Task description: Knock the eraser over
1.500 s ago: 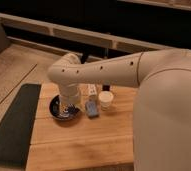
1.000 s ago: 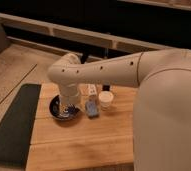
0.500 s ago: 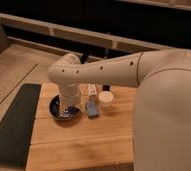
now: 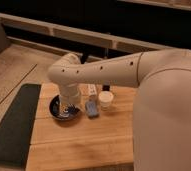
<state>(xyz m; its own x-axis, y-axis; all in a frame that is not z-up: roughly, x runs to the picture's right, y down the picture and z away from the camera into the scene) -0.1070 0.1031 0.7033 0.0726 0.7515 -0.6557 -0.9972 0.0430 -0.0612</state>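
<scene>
In the camera view the eraser (image 4: 106, 88) stands upright near the back of the table (image 4: 79, 145), just behind the white cup (image 4: 105, 100). It is toward the picture's right from the pincer (image 4: 69, 103), which hangs over the dark bowl (image 4: 54, 111). The small bottle (image 4: 92, 90) stands between them. How wide the pincer is, I cannot tell.

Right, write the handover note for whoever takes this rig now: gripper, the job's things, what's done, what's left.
Gripper: hanging well above the dark bowl on the wooden table, left of the eraser and apart from it.
Eraser: appears upright just behind the white cup, right of the small bottle; the light-blue pad lies in front of the bottle.
Done: nothing yet; the eraser is not knocked over.
Left: bring the gripper right, probably clear of bottle and cup, and tip the eraser.
</scene>
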